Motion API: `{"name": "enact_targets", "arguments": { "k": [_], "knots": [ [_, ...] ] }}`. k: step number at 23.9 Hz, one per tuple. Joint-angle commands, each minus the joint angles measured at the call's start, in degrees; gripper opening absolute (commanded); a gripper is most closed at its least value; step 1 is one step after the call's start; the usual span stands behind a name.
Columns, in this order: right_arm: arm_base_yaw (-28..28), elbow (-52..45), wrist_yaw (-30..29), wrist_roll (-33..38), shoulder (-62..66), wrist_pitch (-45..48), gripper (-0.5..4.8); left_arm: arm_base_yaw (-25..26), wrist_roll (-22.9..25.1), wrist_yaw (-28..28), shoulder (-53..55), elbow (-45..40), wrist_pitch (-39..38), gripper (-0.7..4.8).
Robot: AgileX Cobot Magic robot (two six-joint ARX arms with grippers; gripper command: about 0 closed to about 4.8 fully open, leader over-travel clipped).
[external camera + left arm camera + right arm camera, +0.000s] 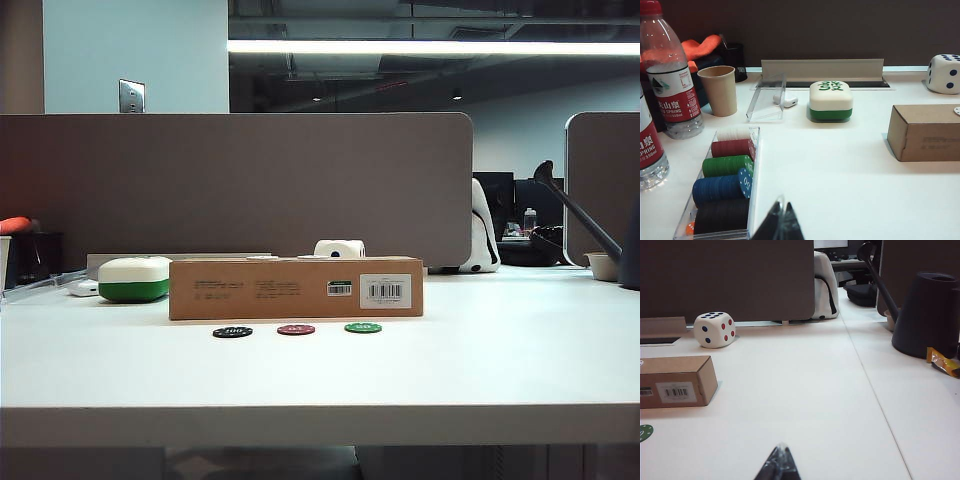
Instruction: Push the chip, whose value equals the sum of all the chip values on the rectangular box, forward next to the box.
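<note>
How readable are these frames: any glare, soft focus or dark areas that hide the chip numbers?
Exterior view: the ceiling strip light is blown out; the dark-red chip is too small for its number to read. Left wrist view: evenly lit; the left pincer is a blurred dark tip. Right wrist view: the right pincer is likewise soft; the box casts a faint shadow.

Left gripper [779,225]: fingertips together, closed on nothing, held low over the table, seen only at the edge of its own wrist view. Right gripper [779,465]: fingertips likewise pressed together, nothing between them, low over the table. Neither arm visible in the exterior view.
</note>
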Motion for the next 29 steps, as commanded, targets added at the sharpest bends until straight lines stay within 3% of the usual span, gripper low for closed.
{"name": "enact_targets", "arguments": {
  "k": [1,21,29],
  "knots": [
    [0.0,-0.2,0.0,-0.2,0.0,0.9,-0.04,0.0,0.0,-0.1,0.0,0.2,1.1,-0.05],
    [0.0,-0.2,0.0,-0.1,0.0,0.9,-0.04,0.0,0.0,-0.1,0.0,0.5,1.1,-0.05],
    [0.0,-0.2,0.0,-0.1,0.0,0.8,-0.04,-0.1,0.0,-0.1,5.6,7.6,-2.1,-0.05]
  ]
}}
